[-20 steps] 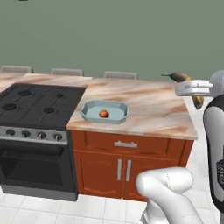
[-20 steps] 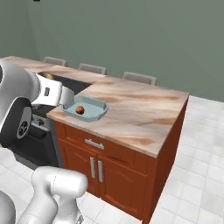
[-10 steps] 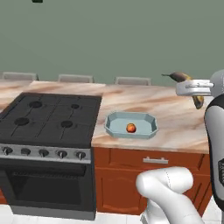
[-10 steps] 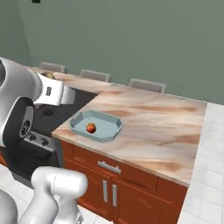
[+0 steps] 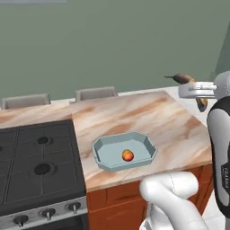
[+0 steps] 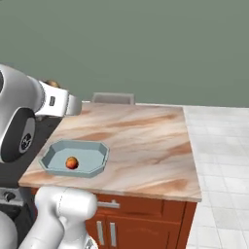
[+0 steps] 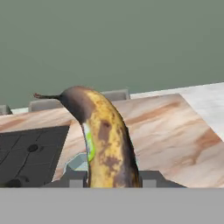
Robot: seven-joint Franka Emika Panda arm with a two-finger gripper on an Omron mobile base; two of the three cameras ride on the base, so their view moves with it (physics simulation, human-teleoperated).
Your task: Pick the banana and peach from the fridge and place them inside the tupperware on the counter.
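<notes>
Banana [image 7: 105, 140] sits clamped in the gripper [image 7: 107, 177] high beside the counter [image 5: 148, 112] — best carried over the tupperware [image 5: 104, 155], lowered clear of the peach [image 5: 128, 155], then released.

The marbled desk [image 5: 148, 114] carries the pale blue-grey tupperware [image 5: 104, 152] near its front edge, toward the corner beside the black stovetop [image 5: 33, 164]. The tupperware rests flat on the desk.

Pale blue tray-like tupperware [image 5: 108, 150] open on top; only small orange peach [image 5: 128, 155] inside. Marbled table [image 6: 146, 146] around it bare.
</notes>
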